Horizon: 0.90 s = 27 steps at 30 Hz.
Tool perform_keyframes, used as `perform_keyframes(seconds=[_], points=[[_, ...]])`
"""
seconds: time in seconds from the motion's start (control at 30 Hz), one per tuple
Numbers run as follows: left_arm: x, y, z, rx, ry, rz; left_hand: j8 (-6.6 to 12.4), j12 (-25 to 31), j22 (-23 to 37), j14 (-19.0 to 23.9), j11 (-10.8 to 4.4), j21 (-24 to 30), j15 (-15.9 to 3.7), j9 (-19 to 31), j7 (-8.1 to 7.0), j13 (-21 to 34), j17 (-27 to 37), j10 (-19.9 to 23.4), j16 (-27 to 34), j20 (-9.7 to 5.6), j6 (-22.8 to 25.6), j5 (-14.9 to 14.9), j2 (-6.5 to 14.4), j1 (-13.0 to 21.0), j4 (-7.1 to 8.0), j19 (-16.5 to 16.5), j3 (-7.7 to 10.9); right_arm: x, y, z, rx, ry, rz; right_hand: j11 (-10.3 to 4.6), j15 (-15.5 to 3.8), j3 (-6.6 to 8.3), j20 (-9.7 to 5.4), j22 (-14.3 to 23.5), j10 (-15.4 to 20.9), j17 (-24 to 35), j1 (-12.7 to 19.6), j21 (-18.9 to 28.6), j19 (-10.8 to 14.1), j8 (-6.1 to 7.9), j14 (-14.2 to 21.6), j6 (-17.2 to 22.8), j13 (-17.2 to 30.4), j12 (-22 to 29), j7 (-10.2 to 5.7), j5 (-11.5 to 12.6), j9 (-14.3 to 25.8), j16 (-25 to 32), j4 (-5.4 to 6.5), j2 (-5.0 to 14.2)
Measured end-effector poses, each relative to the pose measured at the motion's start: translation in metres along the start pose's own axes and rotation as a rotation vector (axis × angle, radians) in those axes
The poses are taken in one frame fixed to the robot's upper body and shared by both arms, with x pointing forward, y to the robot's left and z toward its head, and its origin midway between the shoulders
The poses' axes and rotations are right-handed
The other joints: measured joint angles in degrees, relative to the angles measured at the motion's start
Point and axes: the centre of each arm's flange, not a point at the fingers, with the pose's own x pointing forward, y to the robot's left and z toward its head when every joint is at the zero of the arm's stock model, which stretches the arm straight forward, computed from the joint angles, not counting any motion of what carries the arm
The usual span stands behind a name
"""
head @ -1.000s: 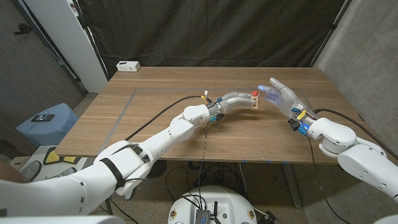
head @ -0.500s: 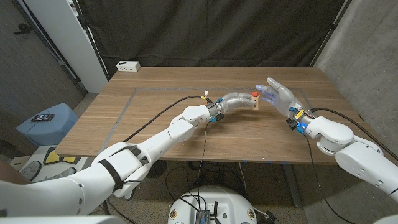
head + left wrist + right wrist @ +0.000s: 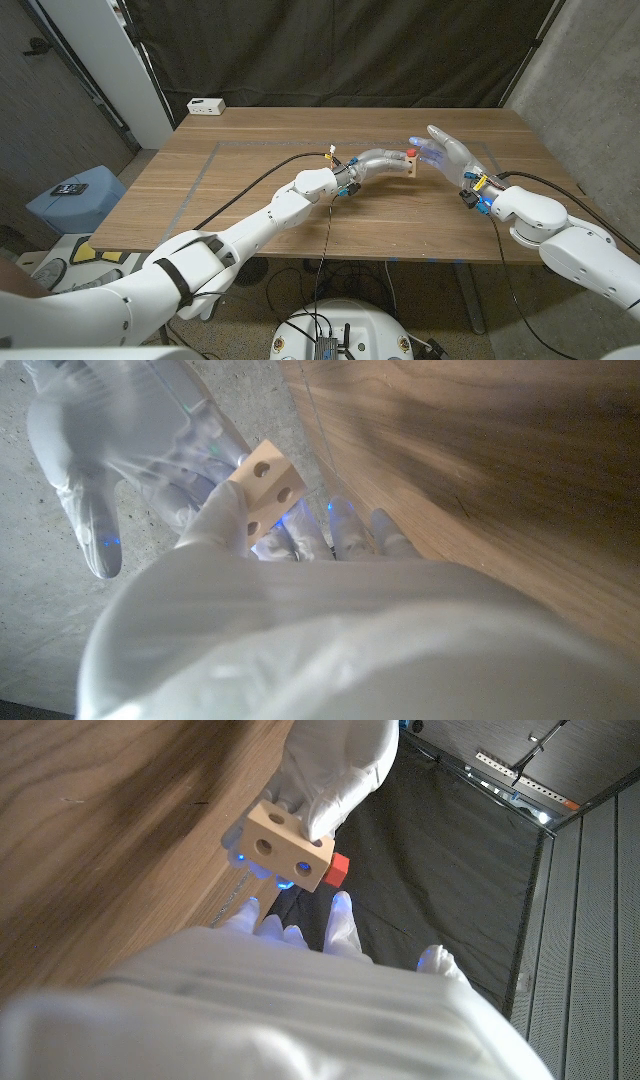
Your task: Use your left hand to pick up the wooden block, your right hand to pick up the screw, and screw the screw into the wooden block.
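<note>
White left hand point(image 3: 385, 160) grips the wooden block point(image 3: 407, 164) above mid-table, red-headed screw point(image 3: 411, 152) standing on the block's top. Right hand point(image 3: 447, 153) sits just right of the block, fingers spread, holding nothing; since the earlier frame it has edged left toward the block. White power strip point(image 3: 206, 105) lies at the table's point(image 3: 250, 190) far left corner.

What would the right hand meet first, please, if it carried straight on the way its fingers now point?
Most likely the wooden block held by the left hand, or the red screw on it; the right hand is open just beside them, though depth is unclear.
</note>
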Motion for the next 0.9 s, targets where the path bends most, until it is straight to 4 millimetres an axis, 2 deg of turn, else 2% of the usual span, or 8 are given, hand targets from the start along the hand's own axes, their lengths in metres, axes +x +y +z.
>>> perform_keyframes(seconds=[0.9], points=[[0.004, 0.001, 0.001, 0.009, 0.010, -0.003, -0.25, 0.00, 0.00, 0.00, 0.00, 0.00, 0.00, 0.29, 0.00, 0.00, 0.00, 0.00, 0.00, 0.00, 0.00, 0.24, 0.07, 0.02, 0.00, 0.00, 0.00, -0.002, -0.001, -0.012, 0.032, 0.025, -0.004, 0.00, 0.00, -0.25, 0.27, 0.00, 0.00, 0.00, 0.00, 0.00, -0.27, 0.00, 0.00, 0.02, 0.00, 0.00, -0.01, 0.00, -0.53, 0.00, 0.25, 0.00]])
